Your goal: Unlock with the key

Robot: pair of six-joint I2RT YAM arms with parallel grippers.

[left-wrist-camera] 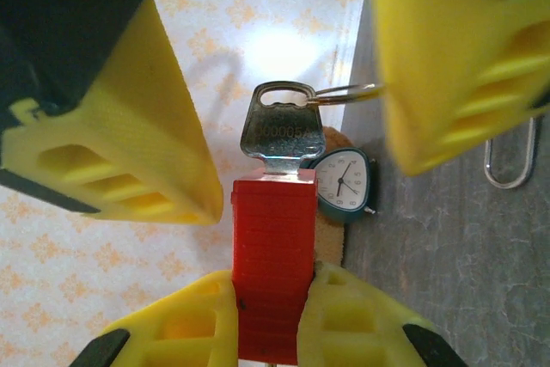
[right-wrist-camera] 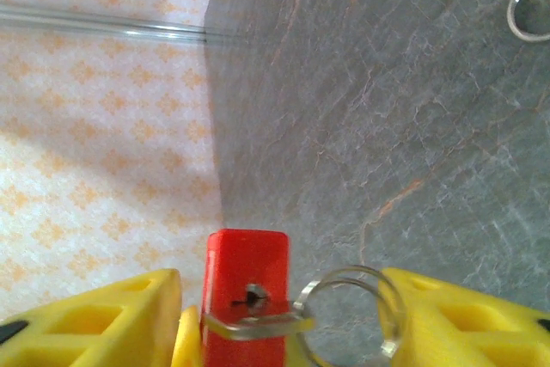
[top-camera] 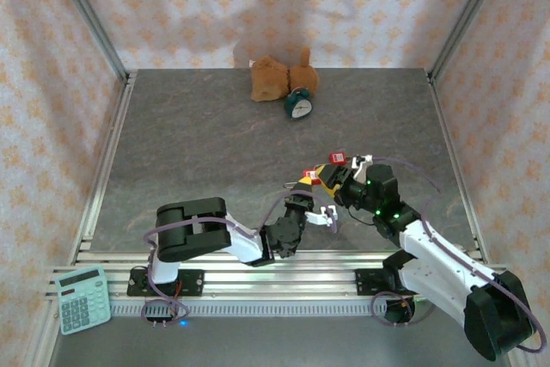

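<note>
Gripping padlock (left-wrist-camera: 272,264): left jaws; right jaws open astride key (left-wrist-camera: 277,131); clock (top-camera: 299,107), toy (top-camera: 271,79) behind

Between my right fingers (right-wrist-camera: 112,315) stand the key (right-wrist-camera: 253,320) and red padlock (right-wrist-camera: 245,272), with slim room on either side. My left gripper (left-wrist-camera: 275,285) clamps the padlock's other end. The worktop's (top-camera: 198,143) left half and middle lie free. At the middle of its far edge a plush toy (top-camera: 273,79) and clock (top-camera: 298,107) block the way. A metal loop (left-wrist-camera: 509,161) lies flat nearby.
</note>
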